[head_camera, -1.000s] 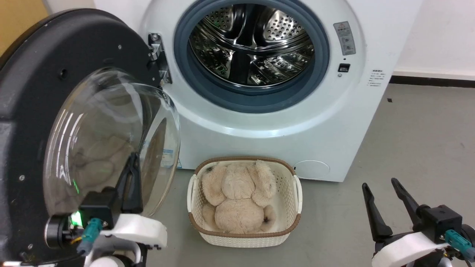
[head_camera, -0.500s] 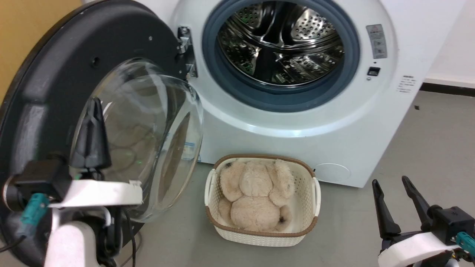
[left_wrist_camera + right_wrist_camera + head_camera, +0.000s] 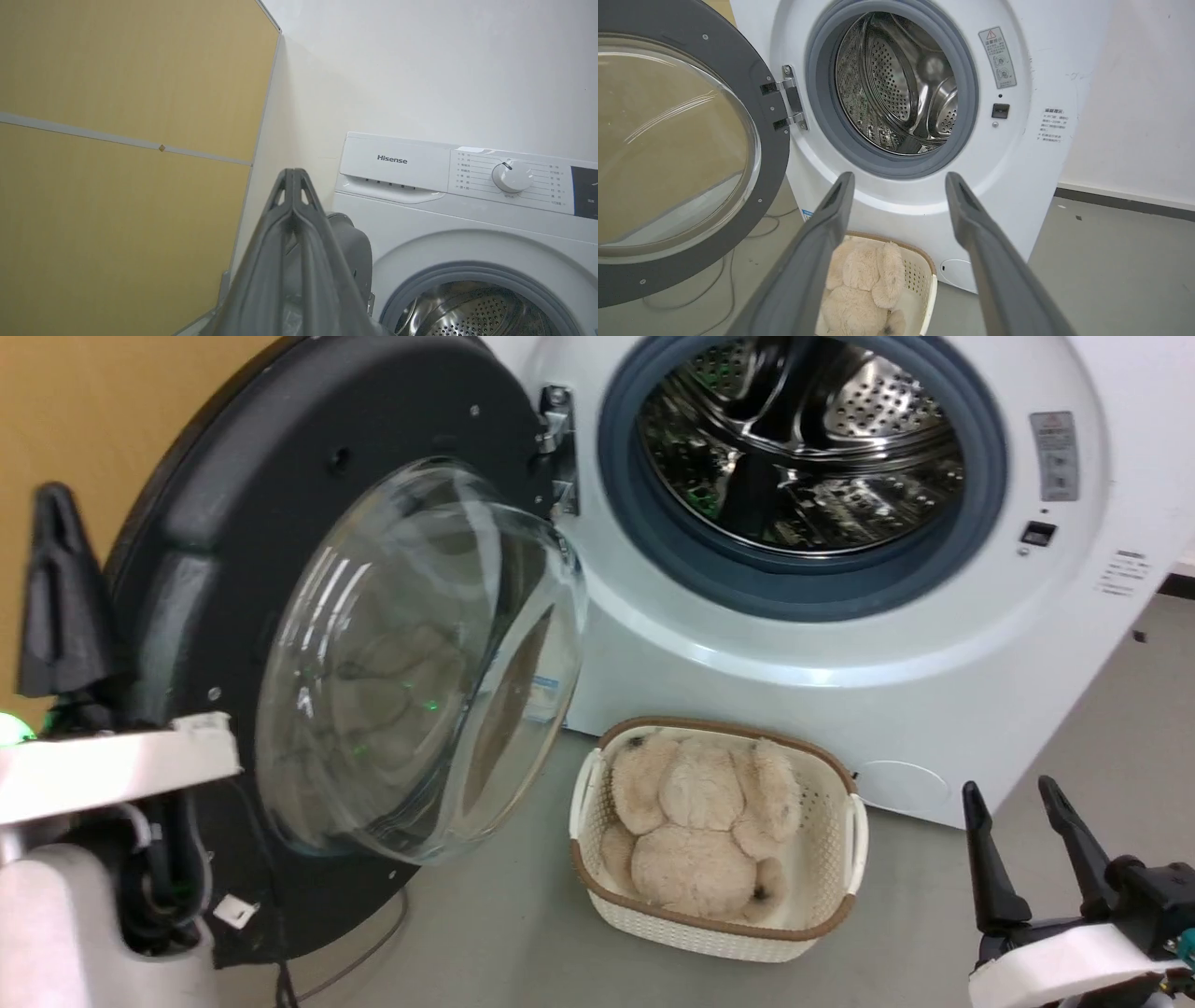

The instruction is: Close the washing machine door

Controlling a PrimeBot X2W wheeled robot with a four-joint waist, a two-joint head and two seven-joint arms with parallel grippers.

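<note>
We're seeing bright, even indoor light and only soft shadows. Glare streaks the glass of the big round black washing machine door [image 3: 401,653] and the shiny perforated steel drum [image 3: 822,439]; head view's slightly motion-soft.

A fluffy tan teddy [image 3: 695,840] lies in a white basket [image 3: 719,941] on the grey floor [image 3: 485,933]

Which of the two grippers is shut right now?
The left gripper, fingers pressed together beside the washing machine door; the right gripper has its fingers spread apart.
</note>
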